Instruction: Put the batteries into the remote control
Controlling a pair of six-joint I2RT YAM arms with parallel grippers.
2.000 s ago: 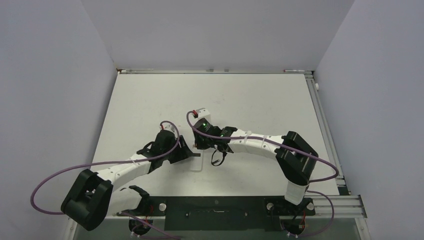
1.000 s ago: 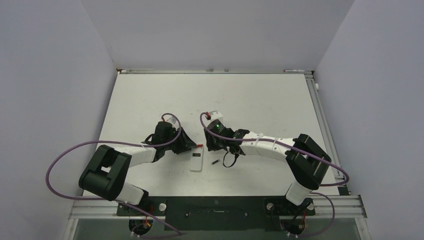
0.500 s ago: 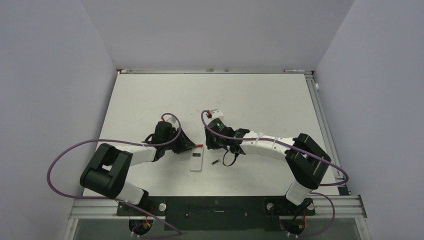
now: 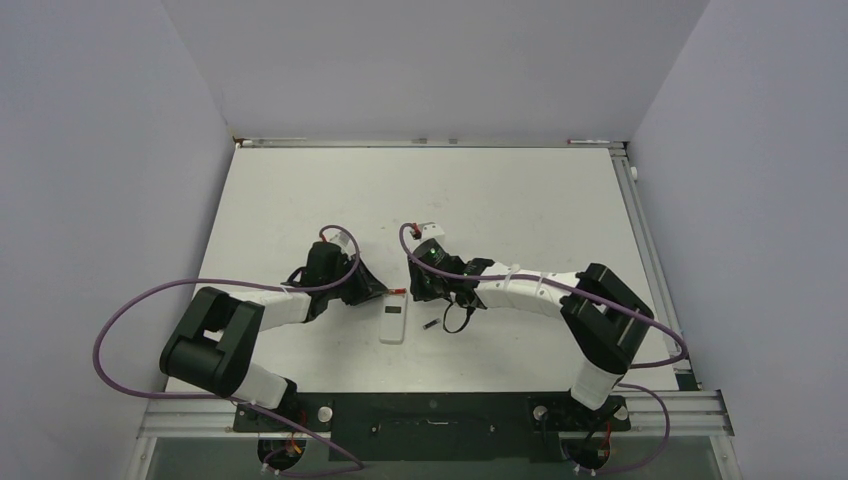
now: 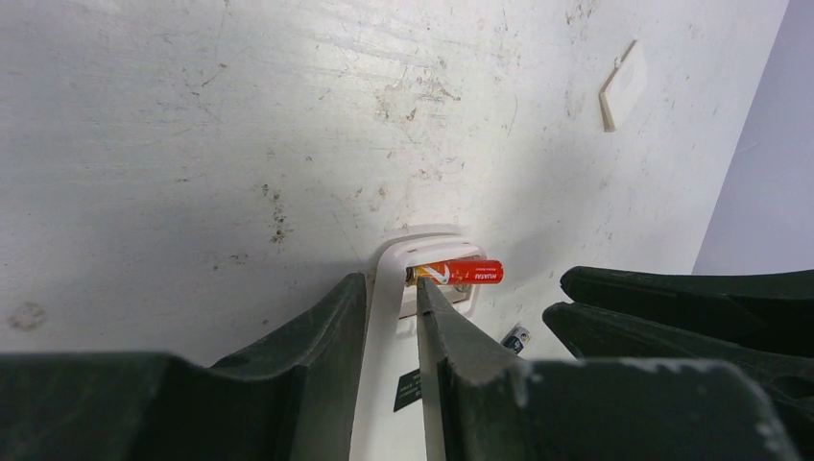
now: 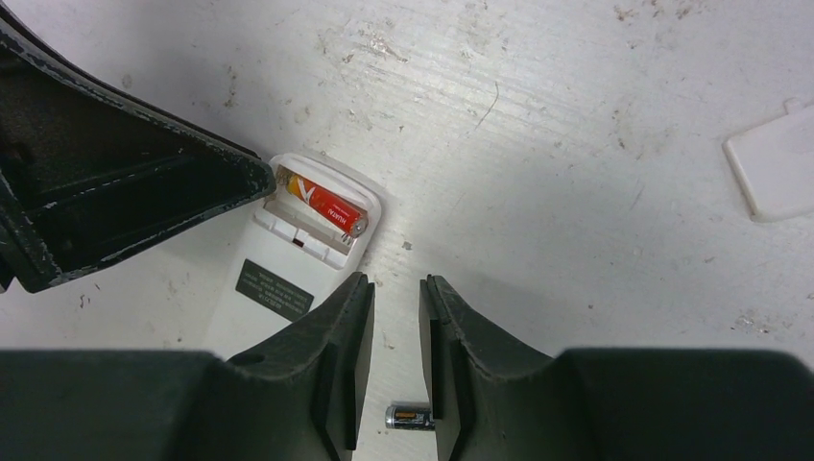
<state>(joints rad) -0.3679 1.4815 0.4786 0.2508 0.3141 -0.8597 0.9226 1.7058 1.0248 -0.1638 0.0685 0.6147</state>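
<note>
I see remote control (image 6: 288,279) back-up on table (image 4: 500,200); reddish battery (image 6: 324,204) askew in its recess; dark battery (image 6: 407,416) loose beside; right gripper (image 6: 395,280) slightly spread, empty; left gripper (image 5: 392,284) straddles remote's edge, can't tell if pinching.

White-and-black arms (image 4: 268,313), looping purple cables (image 4: 118,308)
Black joint housings (image 4: 205,345), white links (image 4: 522,290), scuffed dark pincer fingers (image 6: 338,357), green wrist light (image 4: 433,256).
</note>
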